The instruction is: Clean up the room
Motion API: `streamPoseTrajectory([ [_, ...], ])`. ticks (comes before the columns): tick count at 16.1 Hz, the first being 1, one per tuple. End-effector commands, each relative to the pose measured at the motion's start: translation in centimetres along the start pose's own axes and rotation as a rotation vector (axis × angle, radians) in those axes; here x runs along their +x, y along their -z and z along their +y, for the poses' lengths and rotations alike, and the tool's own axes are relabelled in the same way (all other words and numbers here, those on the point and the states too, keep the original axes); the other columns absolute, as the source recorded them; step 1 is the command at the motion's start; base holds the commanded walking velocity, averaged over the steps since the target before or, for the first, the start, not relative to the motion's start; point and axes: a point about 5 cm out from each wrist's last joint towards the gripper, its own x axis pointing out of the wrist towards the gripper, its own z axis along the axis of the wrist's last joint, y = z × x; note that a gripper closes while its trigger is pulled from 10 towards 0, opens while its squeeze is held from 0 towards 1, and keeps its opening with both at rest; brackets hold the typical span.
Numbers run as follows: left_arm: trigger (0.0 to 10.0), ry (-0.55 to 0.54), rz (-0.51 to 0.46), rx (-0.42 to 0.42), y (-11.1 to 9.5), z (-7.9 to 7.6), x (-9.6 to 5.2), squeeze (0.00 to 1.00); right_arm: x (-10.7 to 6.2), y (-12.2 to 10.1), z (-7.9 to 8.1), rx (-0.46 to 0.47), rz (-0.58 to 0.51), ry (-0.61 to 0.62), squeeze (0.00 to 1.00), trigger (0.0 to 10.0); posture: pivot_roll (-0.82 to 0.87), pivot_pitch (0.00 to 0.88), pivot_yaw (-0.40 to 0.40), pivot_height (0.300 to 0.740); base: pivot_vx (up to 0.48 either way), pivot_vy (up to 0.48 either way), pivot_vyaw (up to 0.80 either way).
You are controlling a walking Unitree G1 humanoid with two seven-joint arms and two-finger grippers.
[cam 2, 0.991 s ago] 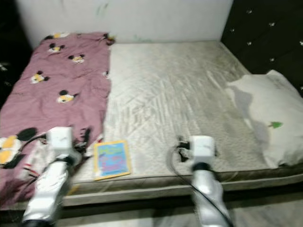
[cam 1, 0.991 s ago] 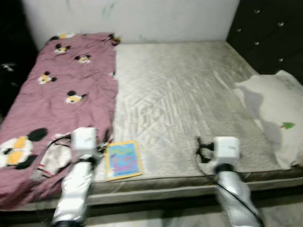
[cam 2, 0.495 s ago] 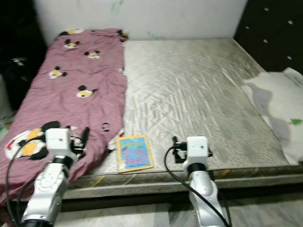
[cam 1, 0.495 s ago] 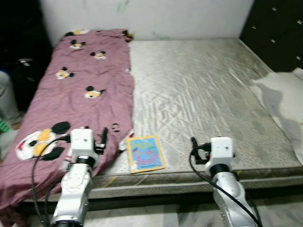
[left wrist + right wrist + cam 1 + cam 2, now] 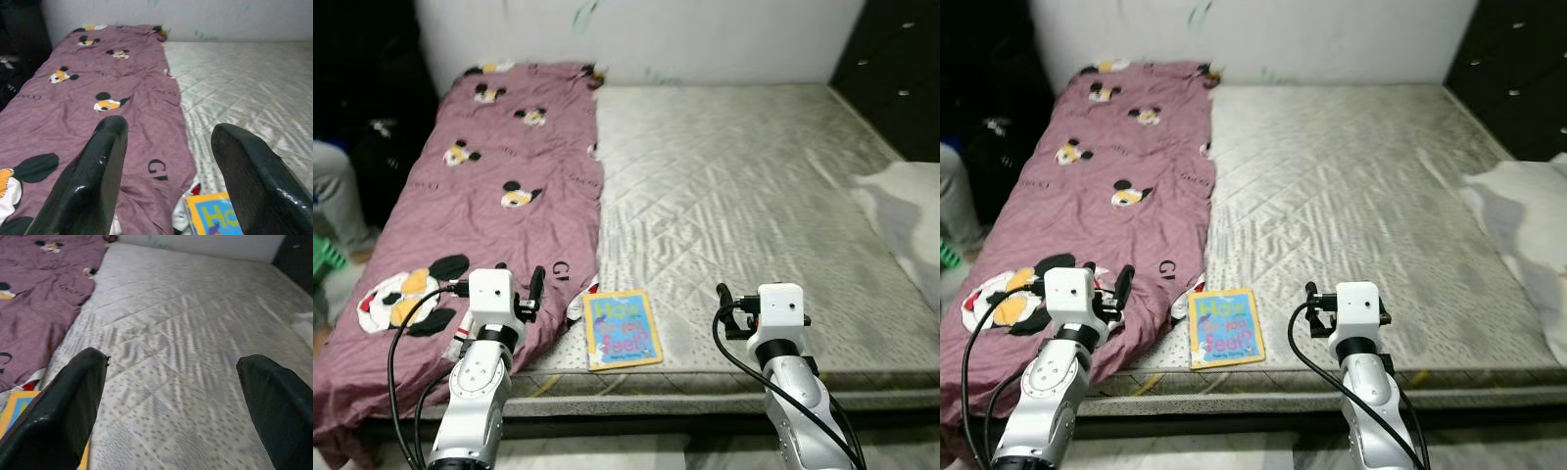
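Observation:
A colourful children's book (image 5: pixel 623 329) lies flat near the front edge of the bare grey mattress (image 5: pixel 744 196). A purple blanket with cartoon mice (image 5: pixel 499 196) covers the bed's left side, its edge touching the book's corner (image 5: pixel 215 218). My left gripper (image 5: pixel 172 126) hovers open over the blanket's front part, just left of the book. My right gripper (image 5: pixel 174 357) hovers open over the mattress's front edge, to the right of the book. Neither holds anything.
A white pillow (image 5: pixel 911 215) lies at the bed's right edge under a dark tufted headboard (image 5: pixel 901 69). A person's grey-clad leg (image 5: pixel 333 196) and a green object (image 5: pixel 325 262) stand left of the bed. A white wall (image 5: pixel 705 34) runs behind.
The camera has swung left and the blur has gone, so the pillow sits nearer the right edge. Book and blanket keep their places; both open grippers have moved left.

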Motion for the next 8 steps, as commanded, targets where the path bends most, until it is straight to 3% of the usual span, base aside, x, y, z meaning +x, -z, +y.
streamPoseTrajectory([
  [1, 10.0, 0.004, -0.013, 0.003, -0.30, 0.20, 0.03, 0.00, 0.10, -0.28, 0.17, 0.006, -0.006, -0.001, 0.00, 10.0, -0.09, 0.074, 0.025, 0.740, 0.420, 0.000, 0.00],
  [4, 10.0, 0.006, -0.002, 0.004, -0.18, 0.17, 0.08, 0.00, 0.11, -0.24, 0.13, 0.010, -0.002, 0.003, 0.00, 10.0, -0.10, 0.074, 0.026, 0.740, 0.380, 0.000, 0.00],
  [8, 10.0, -0.004, 0.004, -0.001, -0.10, 0.23, 0.10, 0.00, 0.14, -0.22, 0.09, 0.010, 0.000, 0.003, 0.00, 10.0, -0.10, 0.075, 0.025, 0.740, 0.000, 0.000, 0.00],
])
